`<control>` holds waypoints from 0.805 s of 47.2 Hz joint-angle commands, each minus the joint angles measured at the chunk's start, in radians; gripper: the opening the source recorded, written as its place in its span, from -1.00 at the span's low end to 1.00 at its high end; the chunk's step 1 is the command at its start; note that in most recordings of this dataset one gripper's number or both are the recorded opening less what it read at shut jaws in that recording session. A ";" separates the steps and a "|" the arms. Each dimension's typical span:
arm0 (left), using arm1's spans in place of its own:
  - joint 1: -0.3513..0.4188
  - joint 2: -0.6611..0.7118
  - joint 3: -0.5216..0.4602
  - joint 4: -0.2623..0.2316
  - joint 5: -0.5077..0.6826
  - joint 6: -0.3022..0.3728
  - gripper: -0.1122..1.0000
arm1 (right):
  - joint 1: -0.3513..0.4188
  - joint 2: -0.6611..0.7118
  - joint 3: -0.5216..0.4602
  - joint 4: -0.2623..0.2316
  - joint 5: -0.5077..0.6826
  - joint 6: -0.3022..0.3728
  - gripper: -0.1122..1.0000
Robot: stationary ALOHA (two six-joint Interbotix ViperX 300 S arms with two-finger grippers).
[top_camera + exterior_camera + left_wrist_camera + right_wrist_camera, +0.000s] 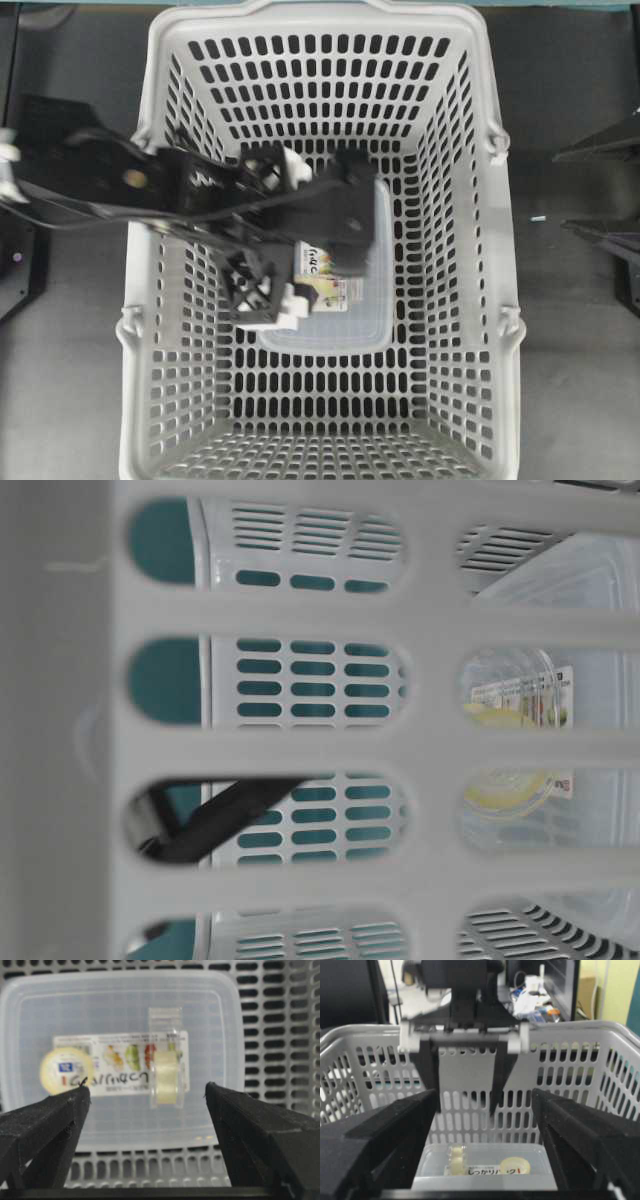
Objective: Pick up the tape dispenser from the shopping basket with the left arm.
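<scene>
Two fingers of left claw (145,1105) held wide; tape dispenser (120,1055) seen directly below, between them, long axis across gap, inside shopping basket (480,300).

A dark grey table (75,400) holds everything. One big thing sits right on it: the shopping basket (480,70). The basket is light grey plastic and fills the middle of the overhead view, from 12 o'clock down to 6 o'clock. Its walls and floor are full of long rounded holes. Small handle hinges stick out from its rim at about 3 o'clock and 9 o'clock. Bare table shows on both sides of the basket, at 3 o'clock and at 9 o'clock. A tiny pale speck (538,218) lies on the table at 3 o'clock, near the basket's rim.
</scene>
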 commanded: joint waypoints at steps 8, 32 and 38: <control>-0.018 0.087 -0.049 0.003 0.009 -0.003 0.82 | 0.011 0.008 -0.018 0.000 -0.012 -0.002 0.51; -0.021 0.158 -0.009 0.003 -0.008 -0.011 0.79 | 0.015 0.006 -0.009 0.002 -0.008 -0.003 0.51; -0.023 0.152 0.003 0.003 -0.015 0.003 0.56 | 0.014 0.006 -0.008 0.002 -0.008 -0.003 0.51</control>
